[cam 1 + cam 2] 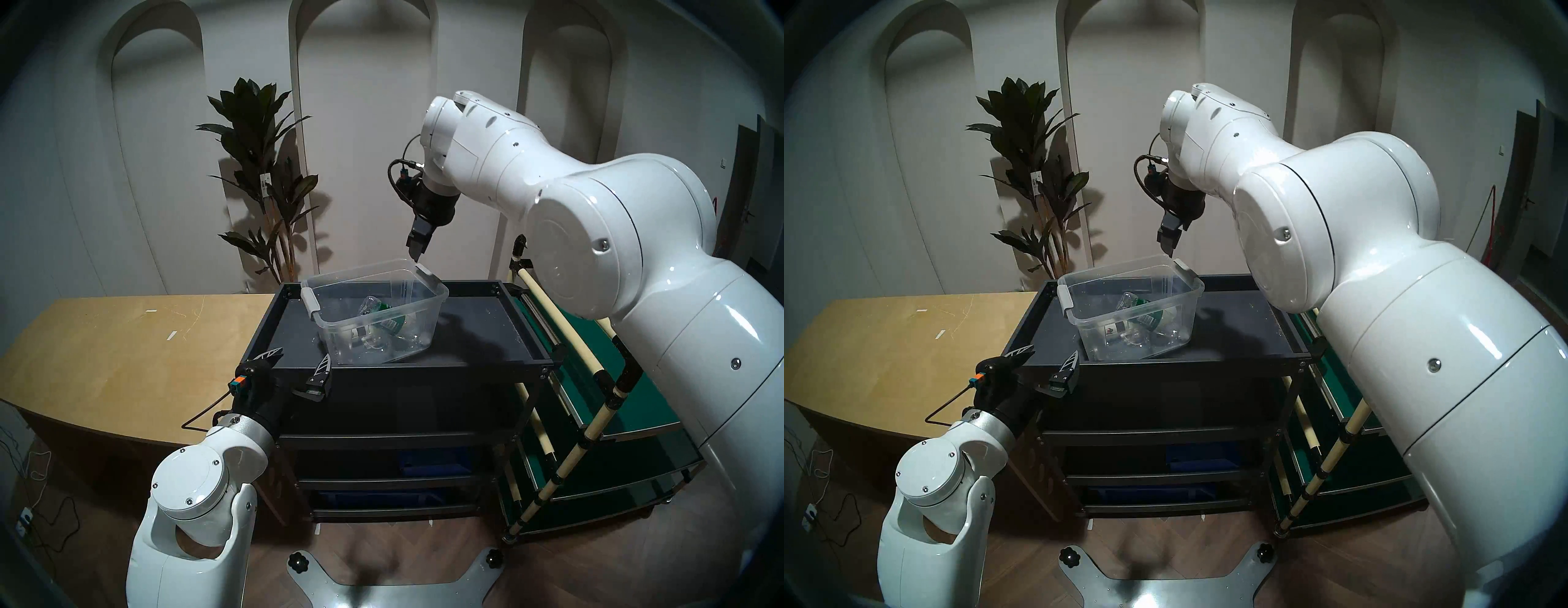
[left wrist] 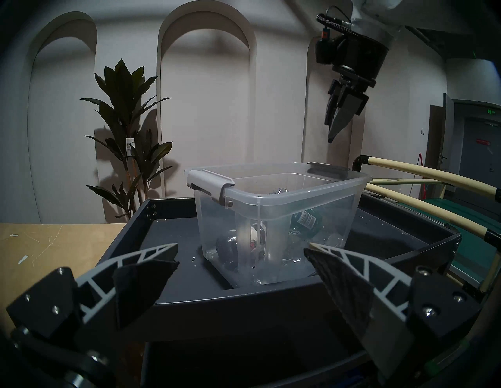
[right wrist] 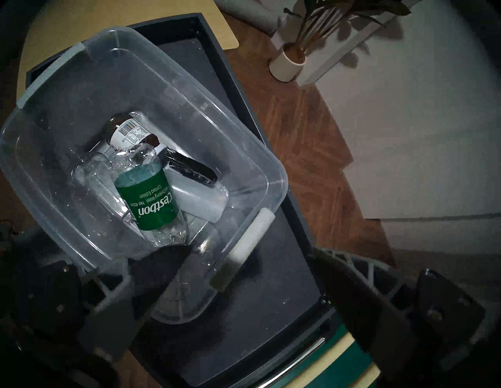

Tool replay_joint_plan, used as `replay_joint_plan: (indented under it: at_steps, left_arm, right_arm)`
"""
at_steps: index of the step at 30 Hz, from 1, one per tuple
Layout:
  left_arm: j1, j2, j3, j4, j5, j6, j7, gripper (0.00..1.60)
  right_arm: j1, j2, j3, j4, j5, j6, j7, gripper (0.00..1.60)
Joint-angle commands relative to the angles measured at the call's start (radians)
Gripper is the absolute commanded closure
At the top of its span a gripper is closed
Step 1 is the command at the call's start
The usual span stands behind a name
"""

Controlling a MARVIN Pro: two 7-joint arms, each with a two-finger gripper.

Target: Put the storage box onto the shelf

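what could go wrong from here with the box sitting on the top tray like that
1. The storage box sits skewed on the shelf, one corner close to the front rim; a nudge could tip it over the edge.
2. The open right gripper hovers just above the box's far grey handle and could snag it.
3. The loose bottles inside could roll and shift the box if it is bumped.

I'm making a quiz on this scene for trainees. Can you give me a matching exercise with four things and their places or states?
Things:
1. storage box
2. green-labelled bottle
3. left gripper
4. right gripper

Places or states:
A. lying inside the box
B. open, level, at the shelf's near edge
C. on the shelf's top tray
D. open, above the box's far handle

Pairs: 1-C, 2-A, 3-B, 4-D
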Motion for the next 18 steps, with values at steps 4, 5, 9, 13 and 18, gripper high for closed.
replay_joint_plan:
  at_steps: [4,5,9,13,18]
  left_arm:
    - [-0.008,0.000,0.001,-0.018,-0.001,-0.005,-0.001,0.00]
    - [-0.008,0.000,0.001,-0.018,-0.001,-0.005,-0.001,0.00]
    - [-0.008,0.000,0.001,-0.017,-0.001,-0.005,-0.001,0.00]
    - [-0.008,0.000,0.001,-0.018,-0.001,-0.005,-0.001,0.00]
    - [-0.008,0.000,0.001,-0.016,-0.001,-0.005,-0.001,0.00]
  right_arm:
    - [0.012,0.098,0.065,-0.027,0.054,0.032,-0.023,0.00]
    - [0.020,0.109,0.072,-0.034,0.059,0.032,-0.029,0.00]
    - [0.036,0.151,0.101,-0.042,0.080,0.037,-0.042,0.00]
    - [0.042,0.182,0.130,-0.042,0.103,0.041,-0.045,0.00]
    - [0.056,0.229,0.172,-0.054,0.134,0.033,-0.050,0.00]
